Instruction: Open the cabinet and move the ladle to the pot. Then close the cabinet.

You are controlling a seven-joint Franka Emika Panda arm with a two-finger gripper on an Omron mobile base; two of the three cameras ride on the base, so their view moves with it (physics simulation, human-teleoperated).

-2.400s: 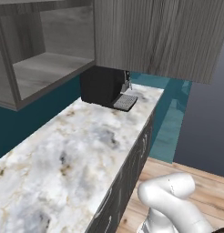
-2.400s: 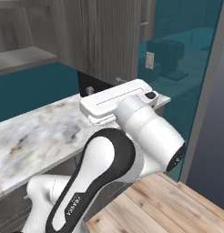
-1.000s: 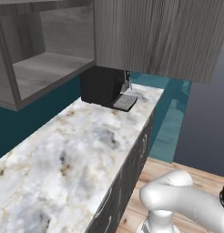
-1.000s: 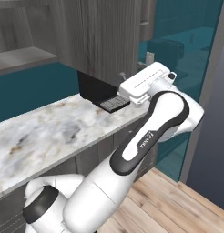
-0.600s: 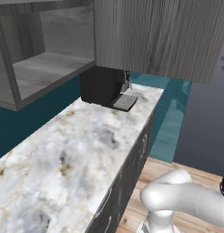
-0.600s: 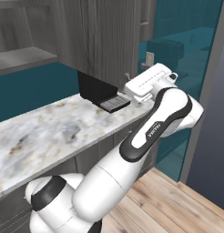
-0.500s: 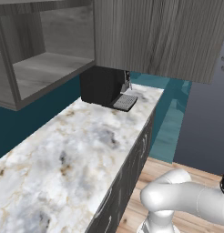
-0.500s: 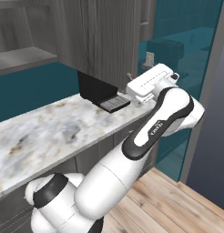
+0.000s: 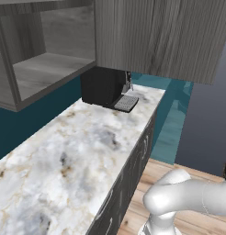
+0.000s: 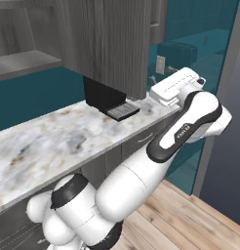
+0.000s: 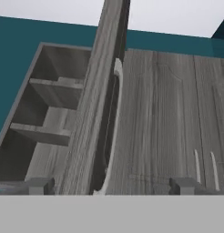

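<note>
Our gripper (image 11: 112, 186) is spread wide and holds nothing. Its two dark finger tips (image 11: 38, 185) stand far apart at the bottom of the hand view. Between them, a little ahead, is the long silver handle (image 11: 113, 132) of the cabinet (image 11: 164, 123). We think we are lining up to grab that handle, but the door is already wide open.

What could go wrong? The handle is thin and sits close to the edge of the door. If we come in a bit crooked, one finger could bump the wood and the handle could slip out when we squeeze. If we pull straight back and not in a curve, the hand could slide off.

Next to the door is an open shelf box (image 11: 45, 113) with bare shelves. We could stray into it by mistake.

Farther out, our arm (image 10: 185, 127) is bent high by the end of the marble counter (image 9: 82, 151), near the black coffee machine (image 9: 105, 87). A wide swing could knock it.

We cannot spot the ladle or the pot from here, so we cannot say where they are.
</note>
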